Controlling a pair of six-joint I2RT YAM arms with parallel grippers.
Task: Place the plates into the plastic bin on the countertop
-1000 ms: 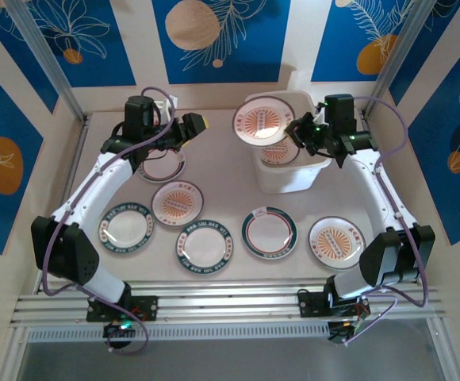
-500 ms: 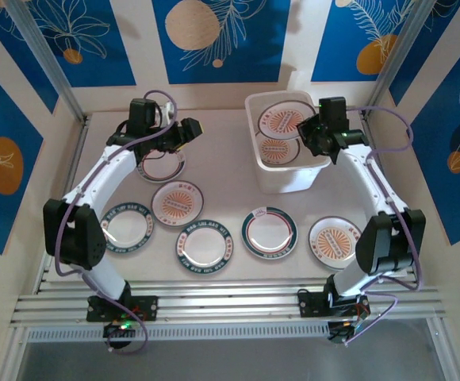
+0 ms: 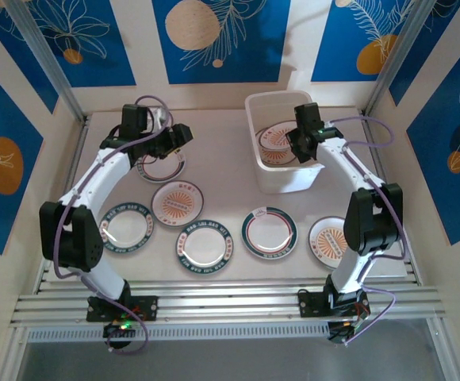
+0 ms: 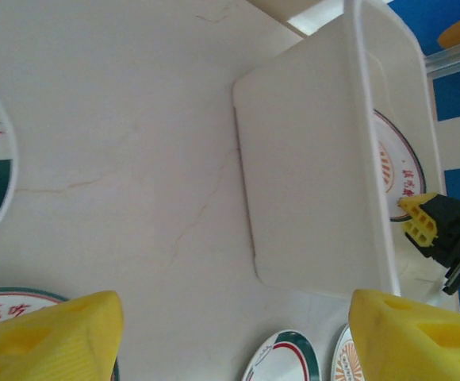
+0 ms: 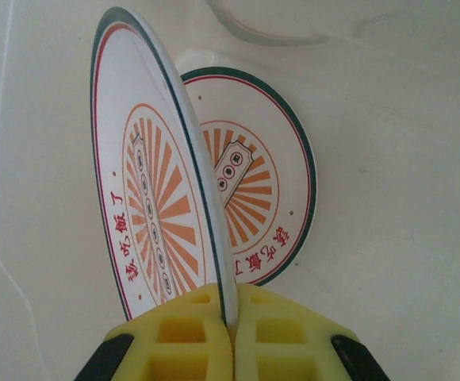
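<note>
The right gripper (image 3: 300, 141) has come down into the plastic bin (image 3: 284, 184), which sits toward the far right of the countertop (image 3: 222, 151). A second ago it held its plate up over the bin's rim. Now the orange sunburst plate (image 5: 155, 206) hangs on edge, pinched at its rim between the closed yellow fingers (image 5: 190, 329), just above a matching plate (image 5: 262, 214) lying flat on the bin floor. I'd say all that's left for this one is to let go. The left gripper (image 3: 181, 133), jaws wide apart and empty, has shifted a little leftward over the green-rimmed plate (image 3: 162, 168) near the far left edge, which is probably the next pick. Five more plates (image 3: 204, 244) lie nearer the front edge.
</note>
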